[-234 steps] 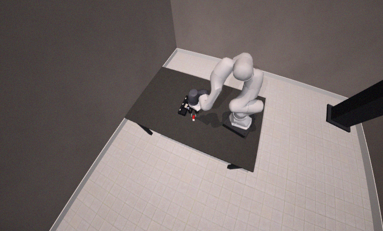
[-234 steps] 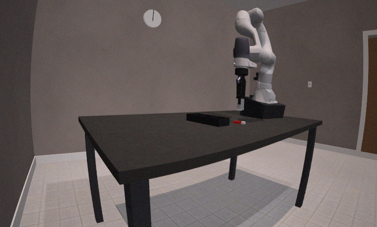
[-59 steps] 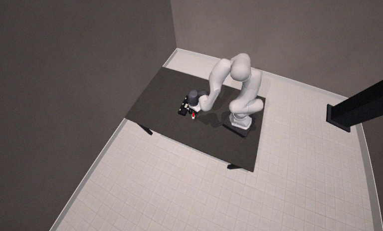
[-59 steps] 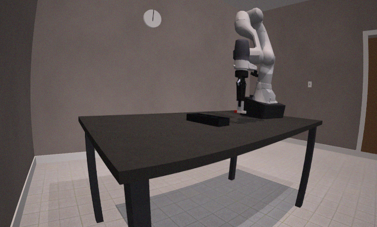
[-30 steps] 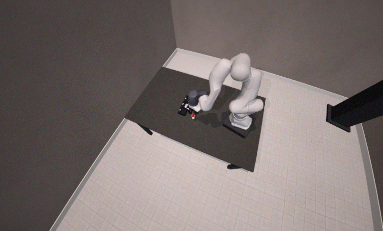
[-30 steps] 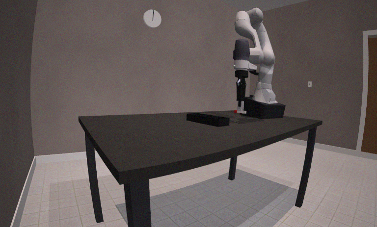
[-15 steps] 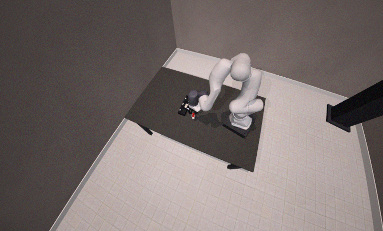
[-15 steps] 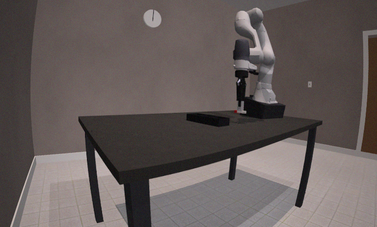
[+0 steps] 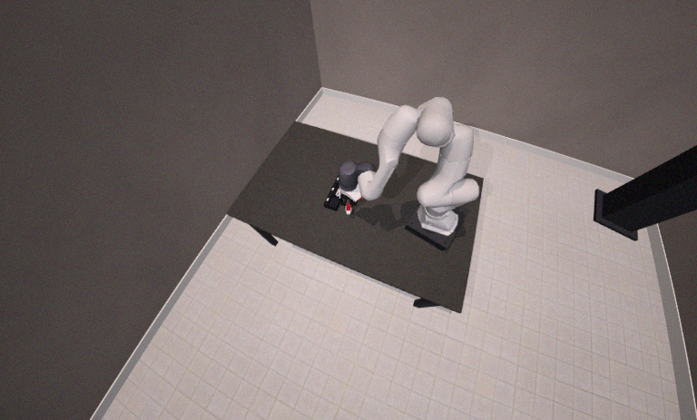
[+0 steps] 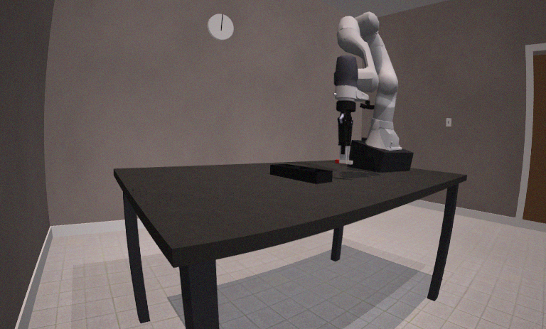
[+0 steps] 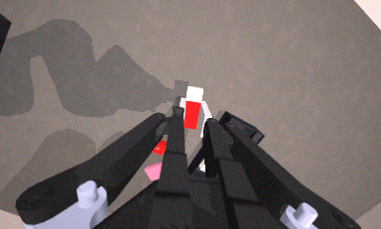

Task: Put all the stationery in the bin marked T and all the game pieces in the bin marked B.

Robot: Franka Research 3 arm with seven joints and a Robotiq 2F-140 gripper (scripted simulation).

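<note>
My gripper points straight down at the table and is shut on a small red and white block, whose white end sticks out past the fingertips. In the exterior view the gripper has its tips at the table top, just behind the low black bins. From above, the gripper stands beside the bins, and the arm hides most of them. A small red piece and a pink piece lie on the table under the left finger. I cannot read the bin marks.
The end of a black bin shows by the right finger. The robot's black base stands close behind the gripper. A corner of the base shows at the wrist view's top left edge.
</note>
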